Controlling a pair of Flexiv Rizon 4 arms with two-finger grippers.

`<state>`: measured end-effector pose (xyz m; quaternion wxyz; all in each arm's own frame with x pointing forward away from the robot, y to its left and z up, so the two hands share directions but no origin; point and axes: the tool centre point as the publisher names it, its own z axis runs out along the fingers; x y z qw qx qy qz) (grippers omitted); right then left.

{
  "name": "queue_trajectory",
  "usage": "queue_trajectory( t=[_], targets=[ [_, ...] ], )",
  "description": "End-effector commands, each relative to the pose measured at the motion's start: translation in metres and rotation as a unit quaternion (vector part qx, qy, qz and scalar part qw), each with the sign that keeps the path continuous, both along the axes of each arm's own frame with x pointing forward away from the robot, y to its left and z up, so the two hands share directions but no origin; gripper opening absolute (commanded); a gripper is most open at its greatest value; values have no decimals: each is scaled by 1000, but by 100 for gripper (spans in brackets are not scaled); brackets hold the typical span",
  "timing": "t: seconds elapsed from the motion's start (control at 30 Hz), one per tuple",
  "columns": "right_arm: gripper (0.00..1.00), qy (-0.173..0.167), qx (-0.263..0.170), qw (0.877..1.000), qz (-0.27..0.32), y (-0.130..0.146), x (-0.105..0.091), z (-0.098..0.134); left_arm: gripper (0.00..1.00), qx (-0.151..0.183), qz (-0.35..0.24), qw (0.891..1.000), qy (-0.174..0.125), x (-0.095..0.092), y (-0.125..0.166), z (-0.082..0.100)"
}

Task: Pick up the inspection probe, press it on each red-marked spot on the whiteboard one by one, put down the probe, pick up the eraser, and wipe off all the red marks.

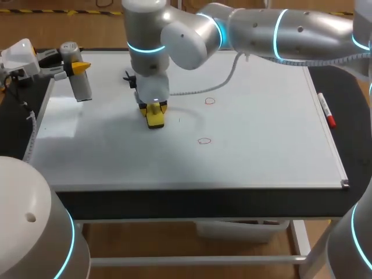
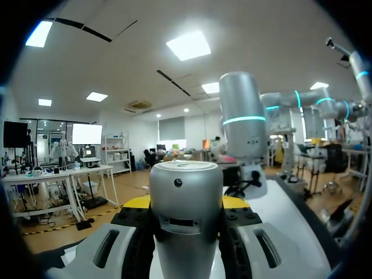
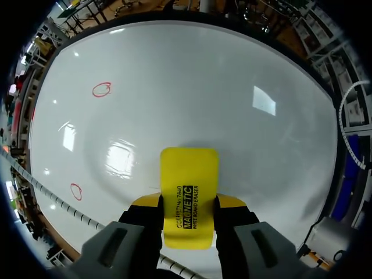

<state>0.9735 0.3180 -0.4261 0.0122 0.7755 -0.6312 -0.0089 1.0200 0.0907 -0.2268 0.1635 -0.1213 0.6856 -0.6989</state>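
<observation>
Robotics lab: left arm [image 1: 35,232], right arm [image 1: 261,26] with lit rings, whiteboard [image 1: 261,151] on black table [image 1: 174,203].

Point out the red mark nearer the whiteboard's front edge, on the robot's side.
The front red ring: it lies closer to the front edge of the whiteboard, while the rear red ring lies farther back.

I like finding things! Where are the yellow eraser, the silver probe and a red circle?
yellow eraser [image 3: 189,195]: right wrist view, middle of its yellow back.
silver probe [image 2: 186,209]: left wrist view, its metal body.
red circle [image 1: 210,101]: head view, middle of the farther ring.
</observation>
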Motion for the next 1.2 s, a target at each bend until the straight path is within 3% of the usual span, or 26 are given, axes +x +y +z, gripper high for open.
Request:
queue_trajectory(
  t=[0.03, 0.8, 1.1, 1.2],
  targets=[
    [0, 1, -5, 1000, -1, -3, 4, -1, 0, 0, 2, 1000, -1, 0, -1, 1],
    [0, 2, -28, 998, -54, -67, 7, -12, 0, 0, 2, 1000, -1, 0, -1, 1],
    [0, -4, -28, 997, -67, -82, 10, -2, 0, 0, 2, 1000, -1, 0, -1, 1],
    [0, 18, -25, 998, -58, -83, 12, 3, 0, 0, 2, 1000, -1, 0, -1, 1]
  ],
)
